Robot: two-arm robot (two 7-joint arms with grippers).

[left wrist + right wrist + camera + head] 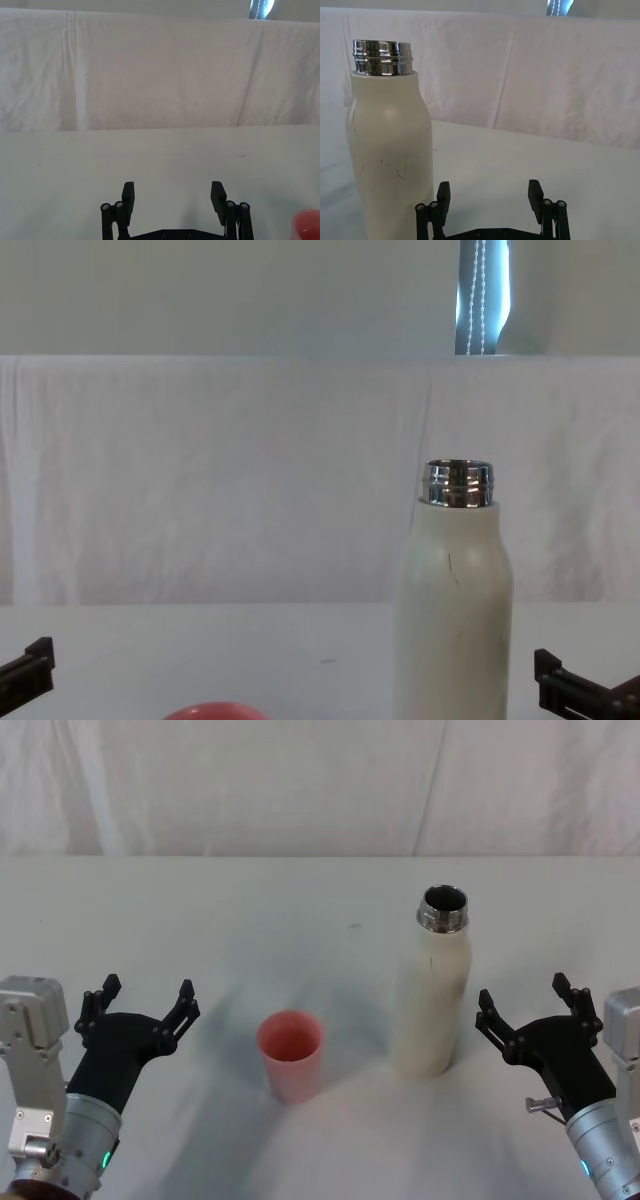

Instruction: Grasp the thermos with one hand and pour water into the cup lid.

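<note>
Bare white tabletop [300,900] across the whole head view, backed by a white cloth curtain [200,470]. Next in size, the thermos [434,990], upright right of centre in the head view, cap off, chrome neck open at the top; cream body scuffed with small dark marks in the right wrist view [390,160]. Probably rigid metal, matte rather than slick, likely heavy if full; best taken around the straight mid-body below the rounded shoulders, well under the neck, so the tilt stays controlled. Right hand [531,1010] at the lower right of the head view, just beside the thermos but apart from it, fingers spread wide and empty. Left hand [140,1005] at the lower left, likewise spread and holding nothing, well apart from the thermos. Smallest, the cup lid [291,1055], red-pink, mouth up, lower centre, between the left hand and the thermos; light, easily tipped, so a gentle pour seems wise.
</note>
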